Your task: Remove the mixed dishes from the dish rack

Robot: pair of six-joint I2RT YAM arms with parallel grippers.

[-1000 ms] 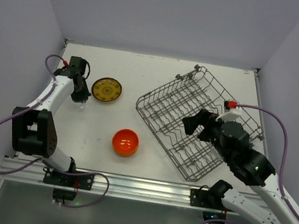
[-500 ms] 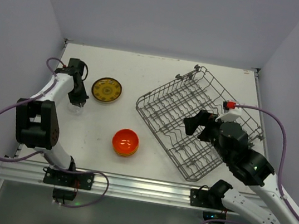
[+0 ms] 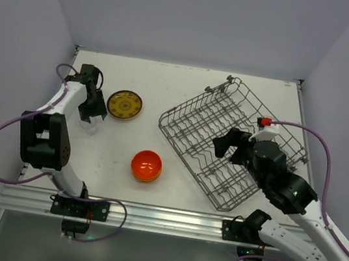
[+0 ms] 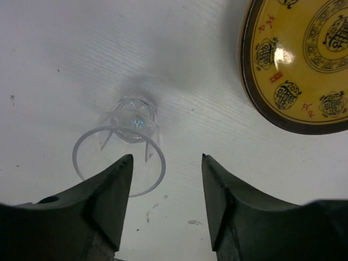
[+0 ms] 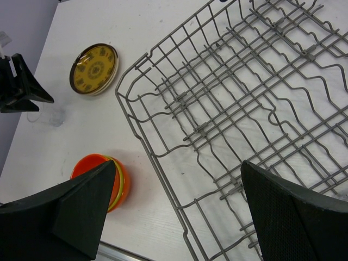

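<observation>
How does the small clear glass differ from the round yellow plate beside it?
The small clear glass is see-through; the round yellow patterned plate is opaque, with a dark rim. The glass stands upright, mouth up; the plate lies flat, face up. The glass sits at the open tips of the left pincer; the plate lies off to the side. Both rest on the white table.

Upper right of the left wrist view: the plate [image 4: 304, 60] face bears dark medallions of Chinese-style characters and a small red stamp. None is legible. Other markings: small red characters near the edge and a dark patterned ring.
</observation>
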